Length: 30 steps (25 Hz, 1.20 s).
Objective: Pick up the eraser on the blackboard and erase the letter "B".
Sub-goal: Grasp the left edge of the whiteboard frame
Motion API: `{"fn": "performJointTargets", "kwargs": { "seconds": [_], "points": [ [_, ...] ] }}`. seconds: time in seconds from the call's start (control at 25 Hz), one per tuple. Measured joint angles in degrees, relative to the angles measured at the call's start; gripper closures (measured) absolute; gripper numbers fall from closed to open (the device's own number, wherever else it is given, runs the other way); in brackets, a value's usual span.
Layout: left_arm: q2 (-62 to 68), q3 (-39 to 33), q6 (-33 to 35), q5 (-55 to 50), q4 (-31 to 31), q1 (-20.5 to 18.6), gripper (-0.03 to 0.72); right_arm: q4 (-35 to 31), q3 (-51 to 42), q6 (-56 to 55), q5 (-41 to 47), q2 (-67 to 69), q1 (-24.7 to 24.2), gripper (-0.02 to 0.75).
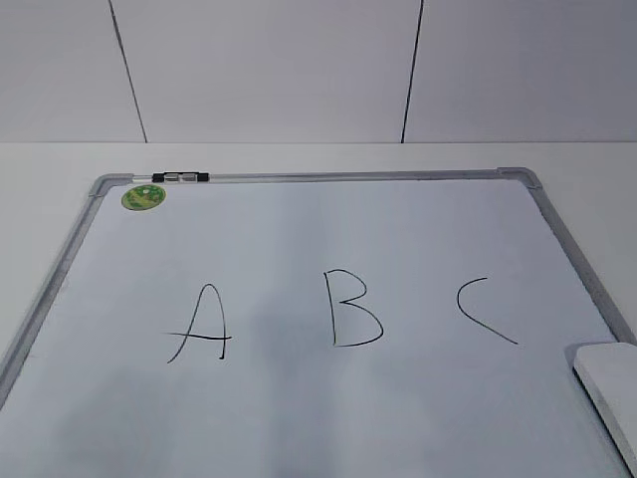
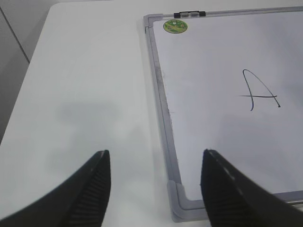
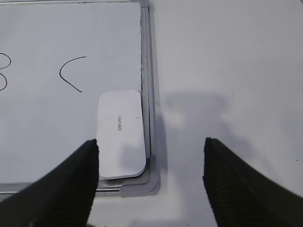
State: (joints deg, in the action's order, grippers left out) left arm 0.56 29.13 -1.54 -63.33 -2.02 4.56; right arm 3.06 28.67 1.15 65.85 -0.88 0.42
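My right gripper [image 3: 151, 184] hangs with its jaws wide apart and empty, above the near right corner of the board [image 3: 147, 71]. The eraser [image 3: 120, 135] lies flat on the board in that corner, its long side against the right frame, and my left jaw tip is just beside its near left edge. My left gripper [image 2: 155, 189] is also apart and empty, over the near left corner of the board.

The step in hand, I judge, is to pick the eraser. To do it well, I should move the right gripper a little to the left, so that the eraser sits between both jaws, then go down and close across its short width. The frame touches one side, so the jaw there has little room; I must be careful not to catch the frame.

I count one eraser, one board, three letters: A [image 1: 202, 324], B [image 1: 355, 309], C [image 1: 481, 309]. There is one green sticker [image 1: 143, 196] and one marker [image 1: 180, 178] at the far frame. B is whole, not yet erased.
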Motion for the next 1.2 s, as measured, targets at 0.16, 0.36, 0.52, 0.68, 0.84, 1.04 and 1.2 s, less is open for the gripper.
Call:
{"fn": "performJointTargets", "kwargs": {
  "seconds": [0.16,0.36,0.52,0.68,0.84,1.04,1.2],
  "points": [
    [0.0,0.0,0.0,0.0,0.0,0.0,0.239,0.0,0.0,0.0,0.0,0.0,0.0,0.196],
    [0.0,0.0,0.0,0.0,0.0,0.0,0.24,0.0,0.0,0.0,0.0,0.0,0.0,0.197],
    [0.0,0.0,0.0,0.0,0.0,0.0,0.248,0.0,0.0,0.0,0.0,0.0,0.0,0.197],
    [0.0,0.0,0.0,0.0,0.0,0.0,0.272,0.0,0.0,0.0,0.0,0.0,0.0,0.197],
    [0.0,0.0,0.0,0.0,-0.1,0.0,0.282,0.0,0.0,0.0,0.0,0.0,0.0,0.197],
    [0.0,0.0,0.0,0.0,-0.3,0.0,0.291,0.2,0.0,0.0,-0.1,0.0,0.0,0.197],
    [0.0,0.0,0.0,0.0,-0.7,0.0,0.294,0.2,0.0,0.0,-0.2,0.0,0.0,0.197]
  ]
}}
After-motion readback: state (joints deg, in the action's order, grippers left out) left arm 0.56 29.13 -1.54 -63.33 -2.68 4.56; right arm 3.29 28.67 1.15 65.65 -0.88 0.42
